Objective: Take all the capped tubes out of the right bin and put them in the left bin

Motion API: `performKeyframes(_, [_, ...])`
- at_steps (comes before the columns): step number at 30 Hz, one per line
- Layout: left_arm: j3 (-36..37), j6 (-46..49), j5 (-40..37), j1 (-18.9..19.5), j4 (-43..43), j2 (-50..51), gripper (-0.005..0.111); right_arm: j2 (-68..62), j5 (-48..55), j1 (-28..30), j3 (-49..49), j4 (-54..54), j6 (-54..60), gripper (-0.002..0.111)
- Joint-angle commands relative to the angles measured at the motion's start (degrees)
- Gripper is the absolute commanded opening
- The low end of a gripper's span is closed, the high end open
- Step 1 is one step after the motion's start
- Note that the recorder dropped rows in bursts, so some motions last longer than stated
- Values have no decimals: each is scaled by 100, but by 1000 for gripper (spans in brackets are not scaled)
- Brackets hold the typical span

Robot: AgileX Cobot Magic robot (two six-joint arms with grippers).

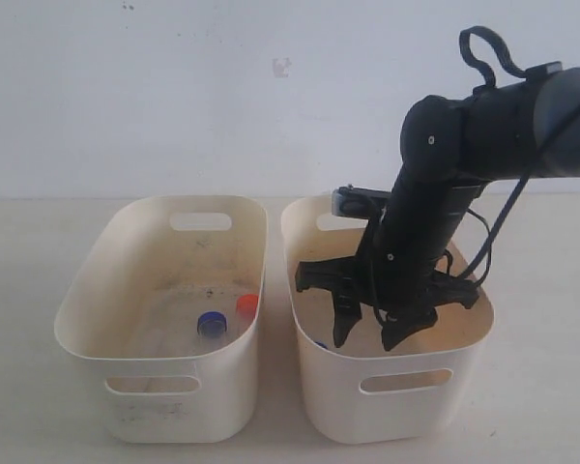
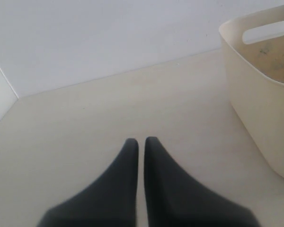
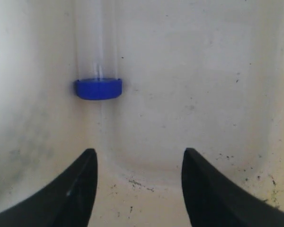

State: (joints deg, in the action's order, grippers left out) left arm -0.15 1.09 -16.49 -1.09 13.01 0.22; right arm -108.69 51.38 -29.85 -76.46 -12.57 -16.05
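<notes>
Cream plastic fills the picture: two oval tubs sit side by side on the pale tabletop (image 1: pixel 541 387), and the action is all in the right bin (image 1: pixel 396 416). The right arm (image 1: pixel 425 232) leans down over its rim with the black right jaws dipped inside. The right wrist view shows them spread wide, with nothing between them but speckled tub floor. Ahead of the tips is a blue-capped tube (image 3: pixel 98 88), its clear body running away from the camera and its cap end facing the jaws. It is apart from both and lines up closer to one than the other; whether it lies flat or leans up the wall, I cannot tell. In the exterior view only a sliver of blue peeks out to the left of the jaws. Over in the left bin (image 1: pixel 174 420) two tubes are home: a second blue-capped tube (image 1: pixel 211 324) and an orange-red-capped tube (image 1: pixel 246 306) just beside it, near the wall that faces the right bin. The left jaws, seen only from the left wrist, are pressed almost together with a hairline slit between them, gripping nothing, over bare tabletop near the left bin's outer wall.
</notes>
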Motion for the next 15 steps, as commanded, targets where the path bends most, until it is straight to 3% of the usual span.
performKeyframes(1, [15, 7, 22, -13, 10, -22, 4, 15, 115, 21, -20, 21, 11, 51])
performKeyframes(15, [15, 7, 22, -13, 10, -22, 4, 15, 440, 339, -20, 22, 43, 51])
